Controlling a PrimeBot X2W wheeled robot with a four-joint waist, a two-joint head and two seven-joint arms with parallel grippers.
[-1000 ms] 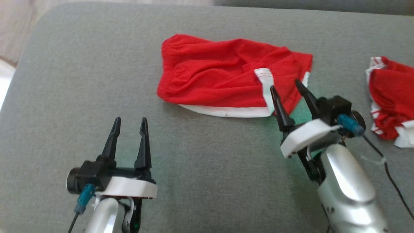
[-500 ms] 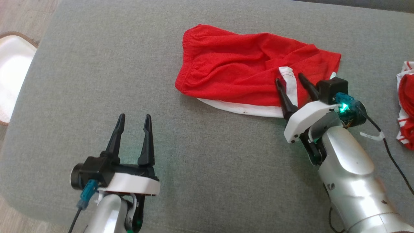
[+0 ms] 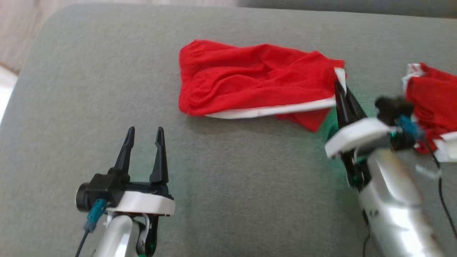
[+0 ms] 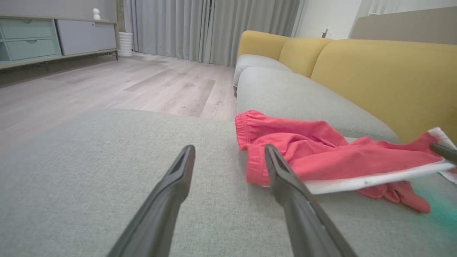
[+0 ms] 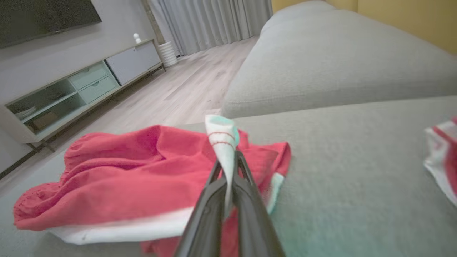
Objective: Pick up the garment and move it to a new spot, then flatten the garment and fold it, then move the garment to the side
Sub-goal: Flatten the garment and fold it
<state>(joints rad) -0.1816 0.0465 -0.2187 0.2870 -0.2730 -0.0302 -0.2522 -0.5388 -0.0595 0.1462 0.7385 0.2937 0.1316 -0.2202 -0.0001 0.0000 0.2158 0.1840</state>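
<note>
Lying crumpled, red garment (image 3: 250, 78), white hem (image 5: 222, 137) pinched in right gripper (image 5: 228, 160)

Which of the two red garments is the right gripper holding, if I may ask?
The spread-out central garment: the right gripper pinches its white-trimmed corner; the bunched garment lies farther right.

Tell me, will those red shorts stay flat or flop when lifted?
Probably floppy: the red shorts lie wrinkled and sag below the right hand pinching their white trim. Likely light: one corner pinch holds that edge up.
</note>
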